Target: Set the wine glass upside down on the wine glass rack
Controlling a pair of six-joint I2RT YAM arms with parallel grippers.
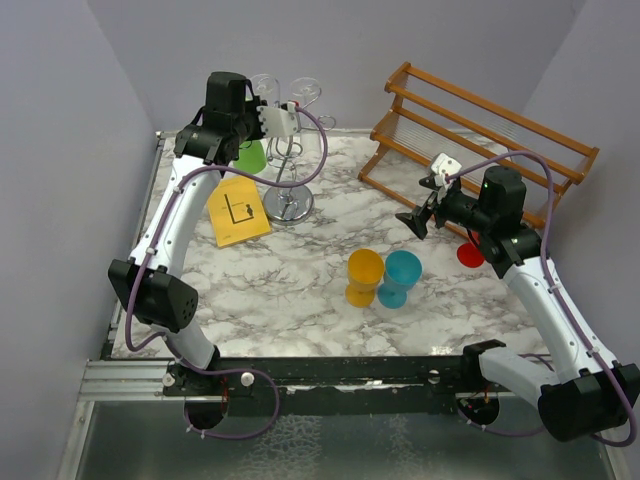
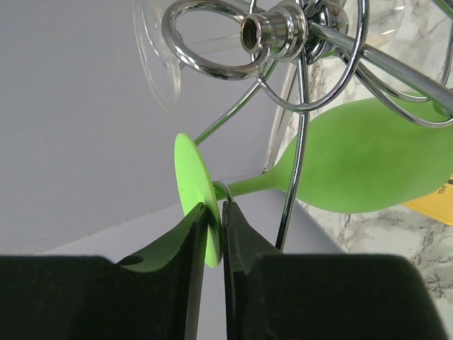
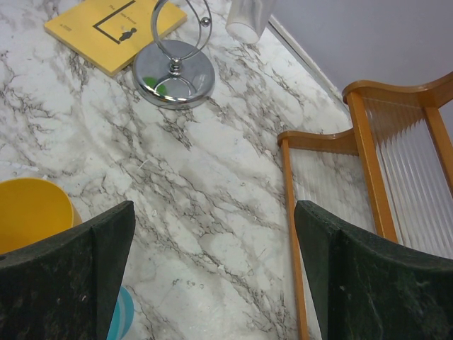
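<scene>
1. While the left gripper (image 2: 216, 212) pinches its foot, the green wine glass (image 2: 354, 166) hangs inverted on the chrome wine glass rack (image 2: 272, 32).
2. Likely light and slick; grip the foot rim.
3. Empty, the right gripper (image 3: 212, 276) gapes.

Left wrist view: green glass (image 2: 368, 170) cut off at right edge, chrome rack (image 2: 272, 32) at top; overhead, left arm (image 1: 175, 215) partly hides the glass.

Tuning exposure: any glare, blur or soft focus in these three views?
Left wrist: chrome rack glints hard, green glass sharp, own fingers black, undetailed. Top external: even light, clear glasses faint against the wall. Right wrist: rack base mirrors its surroundings; near fingers soft.
</scene>
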